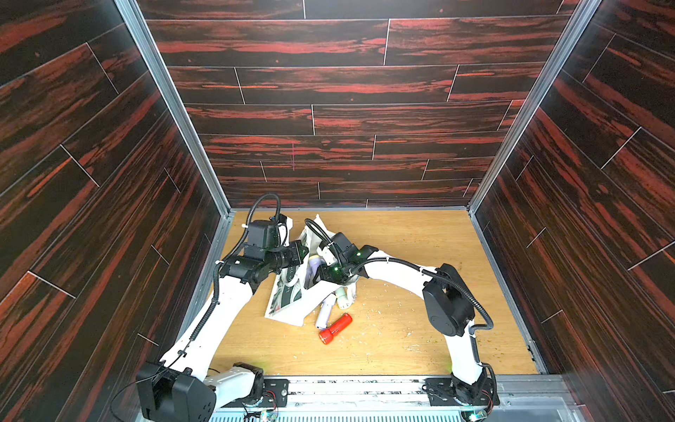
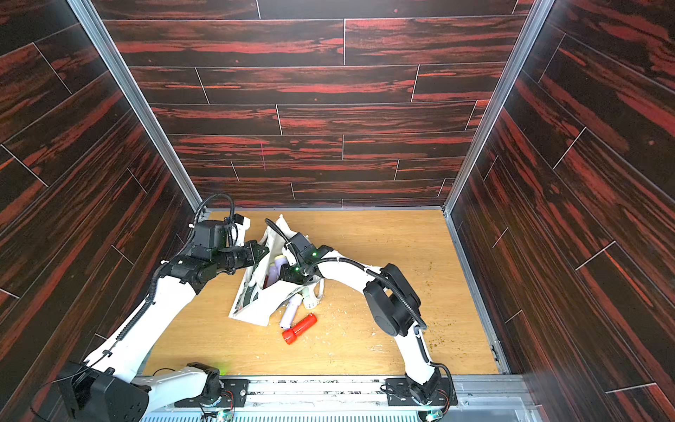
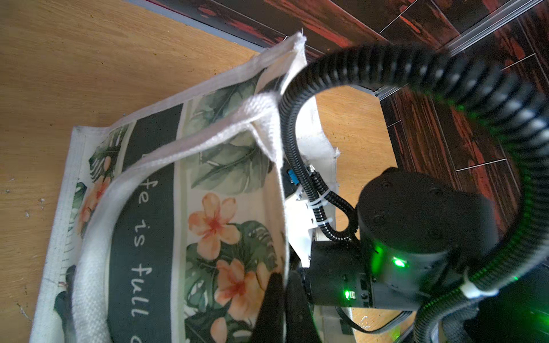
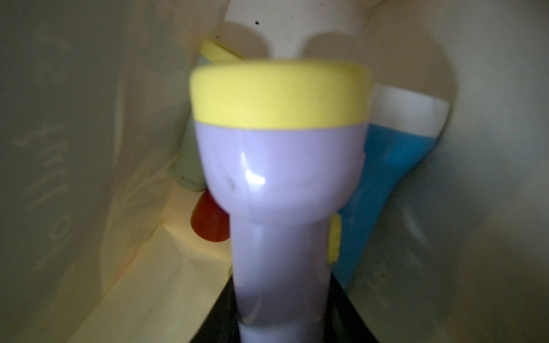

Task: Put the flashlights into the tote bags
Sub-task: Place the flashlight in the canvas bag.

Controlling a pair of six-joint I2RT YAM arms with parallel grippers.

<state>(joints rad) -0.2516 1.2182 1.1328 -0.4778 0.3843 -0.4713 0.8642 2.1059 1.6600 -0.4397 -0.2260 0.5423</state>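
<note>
Grips with the right pincer (image 4: 282, 323) the stem of a lilac flashlight (image 4: 279, 178), yellow-rimmed head forward, deep inside the tote bag (image 1: 288, 299). Holds that head near a blue flashlight (image 4: 386, 184), a red stub (image 4: 208, 222) and a pale green flashlight (image 4: 187, 154). Pinches the bag's printed rim with the left pincer (image 3: 282, 285), jaws narrow on cloth. Leaves on the tabletop (image 1: 420, 255), just beside the bag, a red flashlight (image 1: 336, 329), a second lilac flashlight (image 1: 325, 310) and a pale flashlight (image 1: 343, 296).
</note>
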